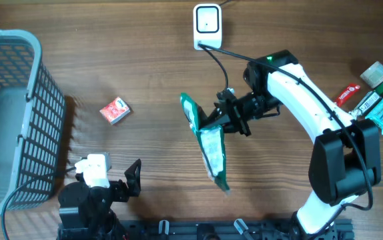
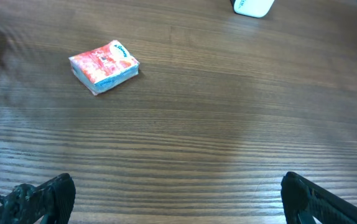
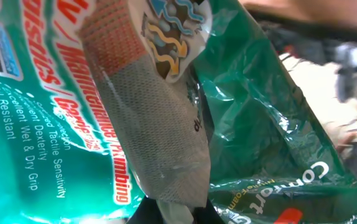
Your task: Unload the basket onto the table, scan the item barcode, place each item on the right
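The item is a green plastic packet of grey gloves, hanging lifted over the middle of the table. My right gripper is shut on its upper edge. In the right wrist view the packet fills the frame and the dark fingertips pinch it at the bottom. I see no barcode on the side that shows. The white scanner stands at the far edge of the table, its cable running out of view behind it. My left gripper is open and empty low over the near-left table.
A small red box lies left of centre, also in the left wrist view. A grey mesh basket stands at the left edge. Several small packaged goods lie at the right edge.
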You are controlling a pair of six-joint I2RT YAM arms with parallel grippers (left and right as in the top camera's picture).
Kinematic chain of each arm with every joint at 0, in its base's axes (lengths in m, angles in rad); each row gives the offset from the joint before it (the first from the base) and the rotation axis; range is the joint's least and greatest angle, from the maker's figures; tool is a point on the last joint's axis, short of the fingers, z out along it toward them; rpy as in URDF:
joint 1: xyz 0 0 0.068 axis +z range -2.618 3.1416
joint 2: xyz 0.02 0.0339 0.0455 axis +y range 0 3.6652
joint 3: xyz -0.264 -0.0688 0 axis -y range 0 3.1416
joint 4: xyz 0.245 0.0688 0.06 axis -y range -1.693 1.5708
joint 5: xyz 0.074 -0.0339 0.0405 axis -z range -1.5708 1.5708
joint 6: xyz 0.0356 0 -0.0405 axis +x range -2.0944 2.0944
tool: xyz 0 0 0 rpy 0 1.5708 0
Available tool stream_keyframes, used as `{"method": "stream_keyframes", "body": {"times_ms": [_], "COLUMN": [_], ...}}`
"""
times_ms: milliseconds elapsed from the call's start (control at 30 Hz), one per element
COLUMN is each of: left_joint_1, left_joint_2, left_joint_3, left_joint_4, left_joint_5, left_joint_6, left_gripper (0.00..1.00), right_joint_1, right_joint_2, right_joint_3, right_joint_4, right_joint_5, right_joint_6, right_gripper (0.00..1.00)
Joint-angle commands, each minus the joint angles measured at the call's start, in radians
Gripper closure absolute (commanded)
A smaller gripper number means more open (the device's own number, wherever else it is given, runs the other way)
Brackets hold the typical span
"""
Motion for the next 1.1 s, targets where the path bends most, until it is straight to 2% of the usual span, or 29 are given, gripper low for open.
{"method": "stream_keyframes", "body": {"times_ms": [0, 133, 333, 467, 533, 667, 833, 1067], "left_joint_1": [0.004, 0.004, 0.004, 0.004, 0.004, 0.004, 0.004, 0.004], "left_joint_2": [-0.007, -0.007, -0.007, -0.007, -0.007, -0.007, -0.007, -0.007], "left_joint_3": [-0.003, -0.003, -0.003, -0.003, -0.003, -0.003, -0.003, -0.003], "left_joint_4": [0.005, 0.005, 0.005, 0.005, 0.005, 0.005, 0.005, 0.005], "left_joint_5": [0.008, 0.008, 0.008, 0.008, 0.008, 0.008, 0.008, 0.008], "left_joint_6": [0.005, 0.005, 0.005, 0.005, 0.005, 0.005, 0.005, 0.005], "left_gripper": [0.0, 0.0, 0.0, 0.0, 0.0, 0.0, 0.0, 0.0], "right_joint_1": [0.001, 0.001, 0.001, -0.002, -0.005, -0.005, -0.031, -0.305], "right_joint_2": [-0.003, -0.003, -0.003, -0.004, -0.009, -0.056, -0.223, -0.418], "right_joint_3": [0.006, 0.006, 0.006, 0.006, 0.006, 0.006, 0.006, 0.006], "right_joint_4": [-0.003, -0.001, -0.003, -0.003, -0.003, -0.002, -0.002, 0.0], "right_joint_5": [-0.134, -0.102, -0.066, -0.07, -0.066, -0.08, -0.187, -0.114], "right_joint_6": [0.016, -0.055, -0.055, -0.296, -0.363, -0.285, -0.285, -0.26], "right_gripper": [0.96, 0.96, 0.96, 0.96, 0.96, 0.96, 0.96, 0.96]}}
